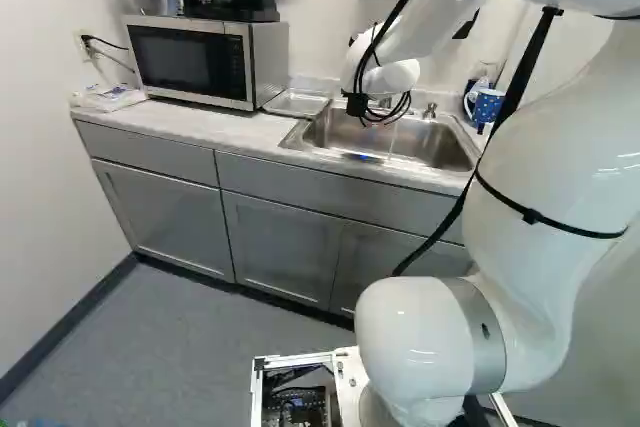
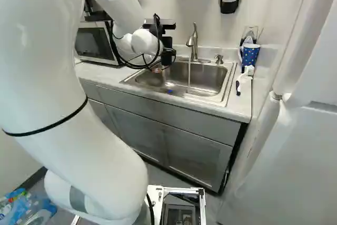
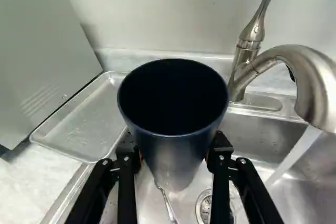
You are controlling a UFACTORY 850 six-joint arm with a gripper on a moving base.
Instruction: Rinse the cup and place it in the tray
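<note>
Steel sink (image 3: 257,135) in a pale counter (image 3: 31,182), under the gripper (image 3: 174,155). Its two fingers pinch the dark cup (image 3: 173,166) from opposite sides, probably to keep the mouth free for water. Right of the gripper, the tap (image 3: 310,80) runs, its stream (image 3: 295,155) missing the cup. Ahead and left, the tray (image 3: 84,124) lies flat beside the sink, presumably within easy reach after rinsing.

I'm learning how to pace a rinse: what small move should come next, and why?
Probably ease the dark blue, tapered cup sideways beneath the brushed-metal faucet: the black tool grips it over the stainless-steel sink, but the running water falls beside it. That assumes it needs rinsing; the pictures don't show whether it does.
</note>
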